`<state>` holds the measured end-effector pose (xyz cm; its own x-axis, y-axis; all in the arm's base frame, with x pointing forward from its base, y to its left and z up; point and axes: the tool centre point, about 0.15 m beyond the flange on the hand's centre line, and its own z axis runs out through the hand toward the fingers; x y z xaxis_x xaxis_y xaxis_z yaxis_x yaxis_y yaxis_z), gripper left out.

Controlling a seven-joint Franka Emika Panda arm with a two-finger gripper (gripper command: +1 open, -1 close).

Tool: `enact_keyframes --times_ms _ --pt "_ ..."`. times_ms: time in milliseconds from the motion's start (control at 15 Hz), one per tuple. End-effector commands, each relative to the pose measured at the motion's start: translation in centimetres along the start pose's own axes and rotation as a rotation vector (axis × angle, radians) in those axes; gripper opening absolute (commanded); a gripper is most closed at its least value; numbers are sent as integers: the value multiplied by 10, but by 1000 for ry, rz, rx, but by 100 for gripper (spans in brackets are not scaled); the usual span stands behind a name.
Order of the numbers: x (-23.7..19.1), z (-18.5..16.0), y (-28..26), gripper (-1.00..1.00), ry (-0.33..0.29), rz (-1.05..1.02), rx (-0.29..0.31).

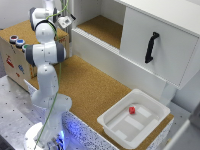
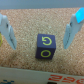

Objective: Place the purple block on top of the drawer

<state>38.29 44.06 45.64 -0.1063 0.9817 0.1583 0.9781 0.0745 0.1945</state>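
Gripper (image 2: 39, 31) jaws wide open, empty, approx over purple block (image 2: 46, 46) sitting on drawer (image 1: 20, 31) cork top.

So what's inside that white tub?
One small red thing sits in the tub, too small to identify. Nothing else shows on the bare floor; the near wall hides a thin strip.

A white Franka arm (image 1: 46, 70) rises from its base at the exterior view's lower left, its wrist reaching over the cork top of the light-brown drawer (image 1: 15, 57). A white cabinet (image 1: 157, 42) with a long black handle (image 1: 151, 47) stands at the right. A white tray (image 1: 132, 120) on the cork table (image 1: 85, 85) holds a small red object (image 1: 132, 110).
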Motion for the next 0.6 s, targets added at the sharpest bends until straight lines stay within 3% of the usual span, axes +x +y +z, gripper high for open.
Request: enact_keyframes --times_ms 0,267,533 --pt "-13 -2 -5 100 -20 65 -9" --pt "-78 -6 -24 100 -101 290 -39" --pt "-151 -2 -57 100 -52 433 -30"
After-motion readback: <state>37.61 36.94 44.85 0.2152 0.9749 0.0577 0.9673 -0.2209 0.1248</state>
